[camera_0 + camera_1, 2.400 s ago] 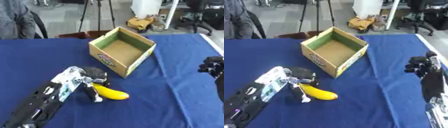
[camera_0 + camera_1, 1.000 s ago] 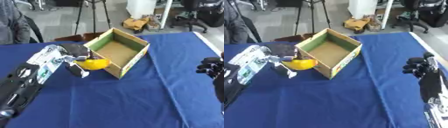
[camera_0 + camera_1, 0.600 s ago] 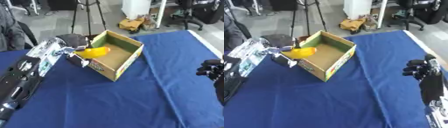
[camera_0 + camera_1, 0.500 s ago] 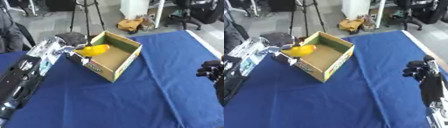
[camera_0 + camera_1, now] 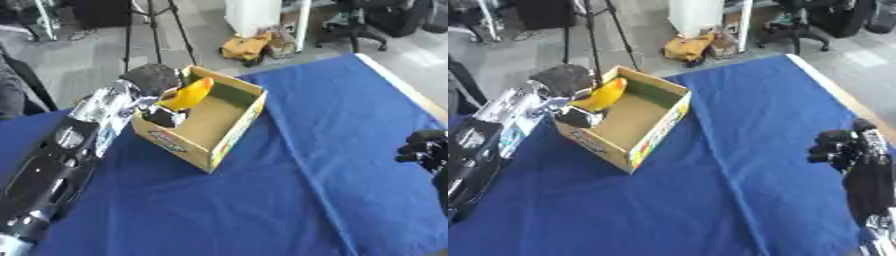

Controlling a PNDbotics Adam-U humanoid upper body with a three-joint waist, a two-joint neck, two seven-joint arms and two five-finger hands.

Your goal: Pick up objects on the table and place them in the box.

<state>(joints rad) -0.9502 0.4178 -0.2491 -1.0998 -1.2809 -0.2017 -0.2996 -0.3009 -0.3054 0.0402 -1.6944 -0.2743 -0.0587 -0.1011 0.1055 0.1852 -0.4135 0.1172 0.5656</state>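
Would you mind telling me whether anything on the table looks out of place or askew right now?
Nothing stands out. The box sits turned at an angle on the blue table, and the left hand holds the banana over its open top.

Table [image 5: 350, 100] was covered with a matt blue cloth, visibly creased. The box [image 5: 229, 131] was plain brown cardboard, dull inside, with a printed coloured label on its outer wall. The banana [image 5: 188, 94] showed a smooth yellow skin with a faint sheen. The left hand [image 5: 156, 80] looked like matt black plastic or rubber on a forearm of glossy silver metal and black casing. The right hand [image 5: 842, 145] was matt black.
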